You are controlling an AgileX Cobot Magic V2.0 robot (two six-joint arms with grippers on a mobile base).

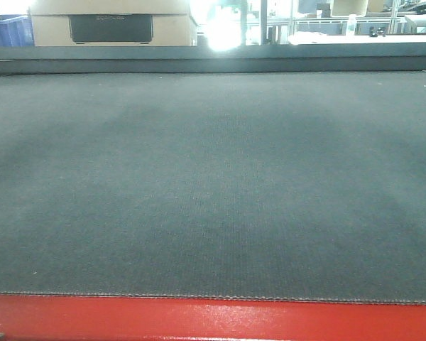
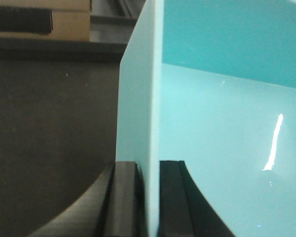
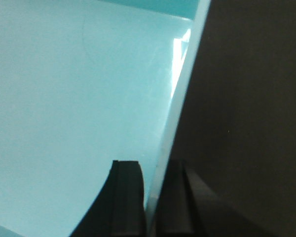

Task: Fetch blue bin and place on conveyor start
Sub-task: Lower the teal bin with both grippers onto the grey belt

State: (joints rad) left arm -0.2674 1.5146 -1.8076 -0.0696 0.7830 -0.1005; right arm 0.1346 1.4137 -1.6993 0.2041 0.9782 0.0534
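The blue bin (image 2: 222, 128) fills the left wrist view as a pale cyan tub; it also fills the right wrist view (image 3: 74, 98). My left gripper (image 2: 148, 168) is shut on the bin's left wall, one finger outside, one inside. My right gripper (image 3: 155, 170) is shut on the bin's right wall the same way. The dark grey woven belt of the conveyor start (image 1: 213, 177) with its glossy red front edge (image 1: 213, 318) lies ahead in the front view, and shows beside the bin in the left wrist view (image 2: 49, 123) and the right wrist view (image 3: 251, 108). The bin and grippers are out of the front view.
A cardboard box (image 1: 110, 25) with a dark panel stands beyond the belt's far edge at the left. A dark blue ribbed bin (image 1: 7, 32) sits at the far left. Bright windows and metal frames (image 1: 319, 21) are at the back right.
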